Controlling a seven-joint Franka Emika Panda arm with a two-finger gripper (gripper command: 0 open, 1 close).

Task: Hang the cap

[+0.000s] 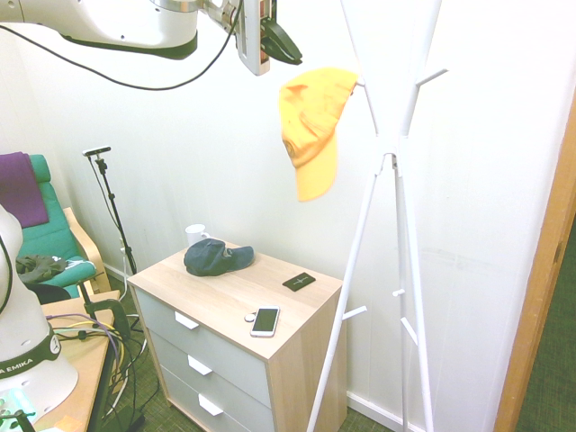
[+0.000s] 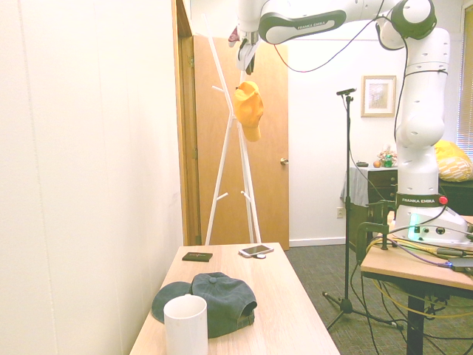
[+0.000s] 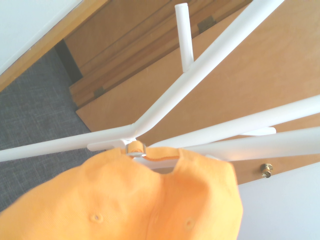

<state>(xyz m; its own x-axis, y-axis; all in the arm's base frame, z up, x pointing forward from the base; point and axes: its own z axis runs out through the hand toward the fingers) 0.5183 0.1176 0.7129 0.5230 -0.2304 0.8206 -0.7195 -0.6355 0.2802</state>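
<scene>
One peg of the white coat stand [image 1: 389, 153] carries the cap [image 1: 313, 126], soft yellow-orange cloth, brim hanging down. Tool [image 1: 274, 40] sits just beside it; fingers probably parted a little, cannot tell for sure. Risk: smooth, thin peg, shallow catch at the back strap; a brush on retreat could slip it off.

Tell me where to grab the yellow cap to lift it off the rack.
Grip the yellow cap at its crown near the top, just below the peg it hangs from, coming from the open side away from the white rack. The brim hangs down loose; lift upward off the peg.
</scene>
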